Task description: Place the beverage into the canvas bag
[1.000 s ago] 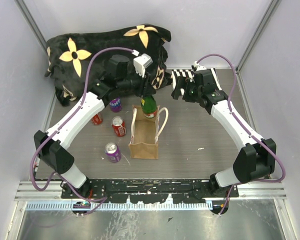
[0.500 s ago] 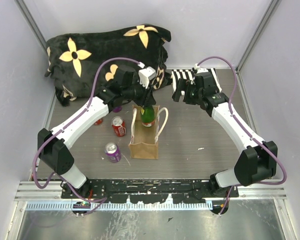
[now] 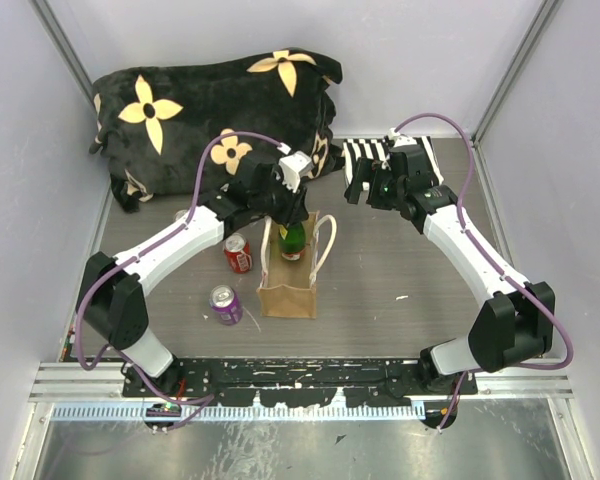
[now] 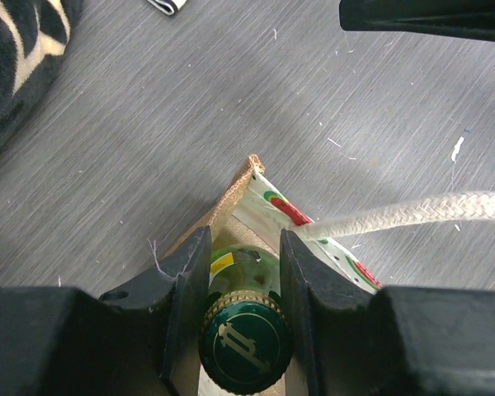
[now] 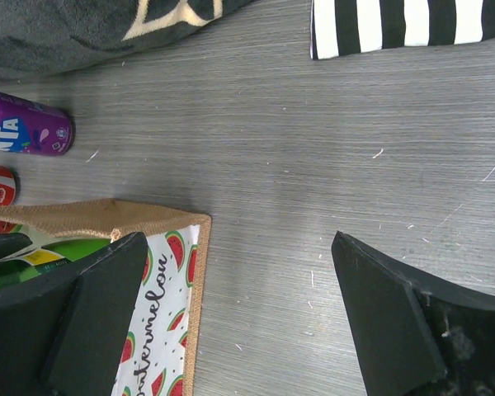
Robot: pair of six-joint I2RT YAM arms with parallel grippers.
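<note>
- Your green bottle (image 3: 293, 240) hangs cap-up in the open mouth of the canvas bag (image 3: 288, 290), at its 12 o'clock end, with its body partly below the rim.
- Your left tool (image 4: 244, 272) is clamped on the bottle's neck, one finger on each side.
- The bag stands mid-bench (image 3: 400, 250).
- A red can (image 3: 238, 253) stands at the bag's 9 o'clock and a purple can (image 3: 224, 304) at its 8 o'clock.
- Your right tool (image 5: 239, 247) hovers at the bag's 2 o'clock, fingers wide apart and holding nothing, near the striped cloth (image 3: 365, 155).
- The flowered blanket (image 3: 210, 110) lies at 11 o'clock.
</note>
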